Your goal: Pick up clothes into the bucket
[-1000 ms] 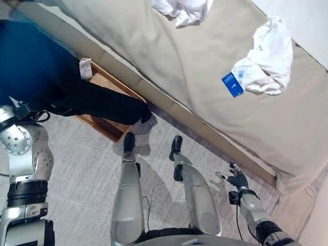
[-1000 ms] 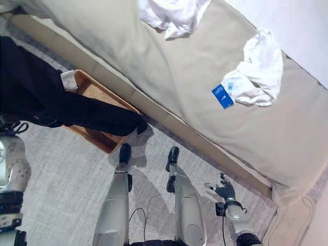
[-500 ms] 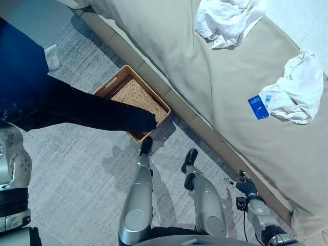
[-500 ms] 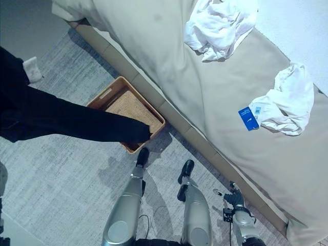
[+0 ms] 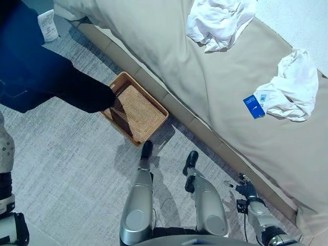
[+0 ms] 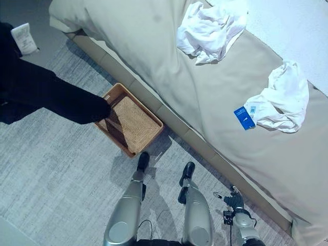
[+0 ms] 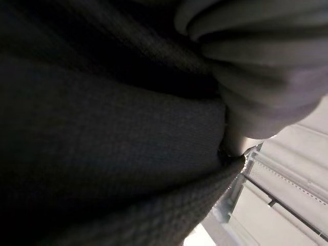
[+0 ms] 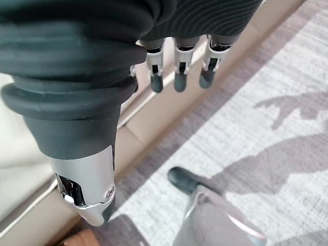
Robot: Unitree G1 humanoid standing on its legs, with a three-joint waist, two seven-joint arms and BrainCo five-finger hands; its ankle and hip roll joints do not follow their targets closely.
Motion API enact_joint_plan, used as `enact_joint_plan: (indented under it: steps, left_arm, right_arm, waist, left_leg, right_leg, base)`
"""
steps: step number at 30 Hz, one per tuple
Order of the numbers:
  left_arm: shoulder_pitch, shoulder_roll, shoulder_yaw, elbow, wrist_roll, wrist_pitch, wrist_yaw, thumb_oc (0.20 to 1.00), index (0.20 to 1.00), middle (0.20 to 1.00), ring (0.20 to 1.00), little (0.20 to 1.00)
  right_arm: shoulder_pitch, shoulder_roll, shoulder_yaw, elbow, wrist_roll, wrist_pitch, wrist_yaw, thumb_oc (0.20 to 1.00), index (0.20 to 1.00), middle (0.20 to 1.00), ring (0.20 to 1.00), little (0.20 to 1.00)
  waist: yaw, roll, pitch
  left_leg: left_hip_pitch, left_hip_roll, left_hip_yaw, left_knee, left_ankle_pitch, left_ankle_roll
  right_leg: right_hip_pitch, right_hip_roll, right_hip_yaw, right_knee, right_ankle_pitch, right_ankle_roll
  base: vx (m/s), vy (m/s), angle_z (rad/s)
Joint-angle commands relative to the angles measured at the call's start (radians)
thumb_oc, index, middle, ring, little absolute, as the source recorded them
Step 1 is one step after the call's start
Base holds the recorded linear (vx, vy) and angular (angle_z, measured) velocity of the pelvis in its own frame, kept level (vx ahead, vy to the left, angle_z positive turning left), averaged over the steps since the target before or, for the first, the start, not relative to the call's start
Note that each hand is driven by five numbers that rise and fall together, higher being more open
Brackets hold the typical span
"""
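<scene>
Right robot hand (image 8: pixel 177 72): fingers relaxed and straight, holding nothing, low beside the beige bed (image 6: pixel 154 61). Left robot hand: buried in a dark navy cloth garment (image 5: pixel 46 77), fingers closed on it. The garment's end hangs over the brown woven rectangular basket (image 5: pixel 137 108) on the grey carpet (image 5: pixel 72 169). Two crumpled white garments (image 6: pixel 205 28) (image 6: pixel 279 100) lie on the bed.

A beige-covered bed (image 5: pixel 195 77) stands on grey carpet (image 5: pixel 66 169) beside a white wall (image 5: pixel 302 20).

A dark navy garment (image 5: pixel 46 77) with a white label (image 5: pixel 48 24) is seen; the basket (image 5: pixel 136 110) is tan woven wicker, the bed cover (image 5: pixel 169 46) beige, the carpet (image 5: pixel 72 169) grey-flecked, the clothes (image 5: pixel 218 20) white.
</scene>
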Motion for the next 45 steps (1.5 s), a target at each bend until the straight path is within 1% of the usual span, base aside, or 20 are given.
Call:
enact_joint_plan:
  steps: [1,2,4,6,14,16,17,20,26,27,28,30,31,32,33,34,35,38,39,45]
  left_arm:
    - [-0.049,-0.016,0.011,0.048,-0.037,-0.046,-0.047,0.2,0.2,0.2,0.2,0.2]
    - [-0.049,-0.026,-0.007,0.076,-0.042,-0.032,-0.06,0.2,0.2,0.2,0.2,0.2]
    - [-0.051,-0.026,-0.008,0.078,-0.043,-0.033,-0.062,0.2,0.2,0.2,0.2,0.2]
    - [-0.025,-0.053,-0.02,0.145,-0.024,0.001,-0.07,0.2,0.2,0.2,0.2,0.2]
    - [0.032,-0.11,-0.067,0.33,0.044,0.07,-0.09,0.2,0.2,0.2,0.2,0.2]
    - [0.04,-0.123,-0.073,0.33,0.045,0.071,-0.096,0.2,0.2,0.2,0.2,0.2]
    - [0.058,-0.156,-0.089,0.33,0.063,0.081,-0.093,0.2,0.2,0.2,0.2,0.2]
    - [0.057,-0.195,-0.121,0.35,0.096,0.101,-0.087,0.2,0.2,0.2,0.2,0.2]
    - [0.015,-0.231,-0.181,0.417,0.113,0.125,-0.082,0.2,0.2,0.2,0.2,0.2]
    - [-0.013,-0.241,-0.212,0.465,0.116,0.14,-0.076,0.2,0.2,0.2,0.2,0.2]
    - [-0.015,-0.241,-0.213,0.467,0.115,0.14,-0.076,0.2,0.2,0.2,0.2,0.2]
    - [-0.04,-0.253,-0.242,0.499,0.112,0.148,-0.079,0.2,0.2,0.2,0.2,0.2]
    - [-0.066,-0.265,-0.267,0.528,0.109,0.155,-0.077,0.2,0.2,0.2,0.2,0.2]
    - [-0.068,-0.265,-0.268,0.53,0.108,0.155,-0.077,0.2,0.2,0.2,0.2,0.2]
    - [-0.089,-0.276,-0.289,0.54,0.115,0.163,-0.071,0.2,0.2,0.2,0.2,0.2]
    - [-0.092,-0.279,-0.302,0.548,0.117,0.165,-0.068,0.2,0.2,0.2,0.2,0.2]
    - [-0.108,-0.281,-0.313,0.562,0.116,0.169,-0.068,0.2,0.2,0.2,0.2,0.2]
    - [-0.136,-0.282,-0.329,0.576,0.112,0.169,-0.063,0.2,0.2,0.2,0.2,0.2]
    - [-0.166,-0.274,-0.337,0.595,0.102,0.174,-0.051,0.2,0.2,0.2,0.2,0.2]
    - [-0.252,-0.236,-0.358,0.697,0.063,0.186,-0.027,0.2,0.2,0.2,0.2,0.2]
  right_arm:
    - [0.029,-0.054,0.013,-0.011,-0.007,0.009,0.002,1.0,1.0,1.0,1.0,1.0]
    - [0.024,-0.055,0.012,-0.013,-0.003,0.008,0.0,1.0,1.0,1.0,1.0,1.0]
    - [0.024,-0.055,0.011,-0.013,-0.003,0.008,0.0,1.0,1.0,1.0,1.0,1.0]
    - [0.021,-0.057,0.007,-0.032,0.004,0.002,-0.004,1.0,1.0,1.0,1.0,1.0]
    - [0.023,-0.068,-0.013,-0.054,0.031,-0.016,-0.015,1.0,1.0,1.0,1.0,1.0]
    - [0.024,-0.068,-0.013,-0.065,0.03,-0.018,-0.016,1.0,1.0,1.0,1.0,1.0]
    - [0.028,-0.069,-0.014,-0.076,0.026,-0.022,-0.021,1.0,1.0,1.0,1.0,1.0]
    - [0.027,-0.072,-0.015,-0.09,0.025,-0.027,-0.029,1.0,1.0,1.0,1.0,1.0]
    - [0.023,-0.078,-0.006,-0.119,0.027,-0.035,-0.041,1.0,1.0,1.0,1.0,1.0]
    - [0.021,-0.083,0.002,-0.143,0.03,-0.039,-0.044,1.0,1.0,1.0,1.0,1.0]
    - [0.02,-0.083,0.001,-0.143,0.03,-0.039,-0.044,1.0,1.0,1.0,1.0,1.0]
    - [0.019,-0.086,0.01,-0.157,0.039,-0.043,-0.048,1.0,1.0,1.0,1.0,1.0]
    - [0.019,-0.09,0.014,-0.19,0.041,-0.05,-0.053,1.0,1.0,1.0,1.0,1.0]
    - [0.018,-0.09,0.012,-0.191,0.041,-0.05,-0.053,1.0,1.0,1.0,1.0,1.0]
    - [0.019,-0.093,0.012,-0.208,0.052,-0.056,-0.057,1.0,1.0,1.0,1.0,1.0]
    - [0.026,-0.094,0.017,-0.211,0.058,-0.059,-0.059,1.0,1.0,1.0,1.0,1.0]
    - [0.027,-0.096,0.016,-0.218,0.06,-0.062,-0.063,1.0,1.0,1.0,1.0,1.0]
    - [0.03,-0.095,0.018,-0.227,0.07,-0.067,-0.066,1.0,1.0,1.0,1.0,1.0]
    - [0.031,-0.099,0.017,-0.253,0.077,-0.074,-0.074,1.0,1.0,1.0,1.0,1.0]
    - [0.027,-0.104,0.015,-0.272,0.112,-0.091,-0.094,1.0,1.0,1.0,1.0,1.0]
  waist:
    - [-0.05,0.018,-0.045]
    - [-0.058,0.01,-0.036]
    - [-0.056,0.01,-0.036]
    - [-0.065,-0.011,-0.015]
    - [-0.079,-0.044,-0.006]
    - [-0.08,-0.047,-0.006]
    - [-0.084,-0.058,-0.006]
    - [-0.091,-0.07,-0.006]
    - [-0.113,-0.088,-0.006]
    - [-0.13,-0.098,-0.006]
    - [-0.129,-0.097,-0.006]
    - [-0.146,-0.105,-0.006]
    - [-0.162,-0.112,-0.006]
    - [-0.161,-0.111,-0.006]
    - [-0.173,-0.111,-0.006]
    - [-0.176,-0.108,-0.006]
    - [-0.182,-0.108,-0.006]
    - [-0.193,-0.111,-0.006]
    - [-0.204,-0.118,-0.006]
    - [-0.226,-0.138,-0.006]
  left_leg:
    - [-0.021,-0.024,0.05,0.059,-0.033,0.022]
    - [-0.029,-0.023,0.055,0.064,-0.028,0.024]
    - [-0.031,-0.022,0.056,0.066,-0.029,0.024]
    - [-0.047,-0.014,0.064,0.083,-0.033,0.024]
    - [-0.09,-0.002,0.073,0.107,-0.044,0.023]
    - [-0.098,-0.002,0.074,0.112,-0.045,0.023]
    - [-0.113,-0.002,0.076,0.117,-0.046,0.024]
    - [-0.146,0.001,0.08,0.131,-0.05,0.025]
    - [-0.216,0.003,0.089,0.174,-0.062,0.029]
    - [-0.255,0.002,0.095,0.208,-0.076,0.033]
    - [-0.257,0.002,0.096,0.211,-0.077,0.033]
    - [-0.309,-0.001,0.101,0.259,-0.094,0.039]
    - [-0.36,-0.002,0.105,0.315,-0.116,0.044]
    - [-0.364,-0.001,0.105,0.319,-0.118,0.044]
    - [-0.42,-0.001,0.114,0.381,-0.143,0.05]
    - [-0.423,0.002,0.109,0.411,-0.184,0.048]
    - [-0.451,0.003,0.111,0.443,-0.2,0.049]
    - [-0.507,0.006,0.112,0.493,-0.215,0.052]
    - [-0.559,0.01,0.111,0.536,-0.229,0.054]
    - [-0.698,0.021,0.109,0.657,-0.276,0.064]
  right_leg:
    - [0.034,-0.011,0.043,-0.049,0.019,0.051]
    - [0.027,-0.009,0.047,-0.052,0.027,0.05]
    - [0.025,-0.009,0.049,-0.052,0.027,0.05]
    - [0.01,-0.001,0.06,-0.051,0.032,0.049]
    - [-0.031,0.01,0.072,-0.043,0.03,0.044]
    - [-0.038,0.01,0.074,-0.041,0.03,0.043]
    - [-0.053,0.013,0.077,-0.042,0.034,0.043]
    - [-0.082,0.015,0.081,-0.039,0.036,0.043]
    - [-0.154,0.014,0.094,-0.013,0.037,0.041]
    - [-0.194,0.015,0.106,0.01,0.036,0.041]
    - [-0.197,0.015,0.106,0.012,0.035,0.041]
    - [-0.248,0.015,0.118,0.047,0.03,0.04]
    - [-0.299,0.013,0.132,0.092,0.019,0.037]
    - [-0.303,0.014,0.132,0.095,0.018,0.037]
    - [-0.362,0.013,0.144,0.152,0.001,0.033]
    - [-0.369,0.02,0.153,0.184,-0.034,0.039]
    - [-0.402,0.02,0.159,0.215,-0.046,0.039]
    - [-0.46,0.019,0.165,0.259,-0.055,0.039]
    - [-0.516,0.02,0.169,0.297,-0.063,0.039]
    - [-0.653,0.026,0.182,0.387,-0.08,0.041]
  base:
    - [0.0,0.0,0.0]
    - [0.0,0.0,0.0]
    - [-0.01,0.009,-0.05]
    - [-0.02,0.008,-0.1]
    - [0.0,0.004,-0.11]
    - [0.0,0.005,-0.07]
    - [0.0,0.008,-0.07]
    - [0.0,0.008,-0.02]
    - [-0.01,0.035,-0.06]
    - [-0.01,0.039,-0.05]
    - [-0.02,0.058,-0.14]
    - [-0.02,0.063,-0.18]
    - [-0.01,0.066,-0.14]
    - [-0.01,0.088,-0.15]
    - [0.08,0.055,-0.11]
    - [0.09,0.071,-0.2]
    - [0.08,0.043,-0.19]
    - [0.01,0.031,-0.08]
    - [0.02,0.021,-0.1]
    - [0.03,0.034,-0.09]
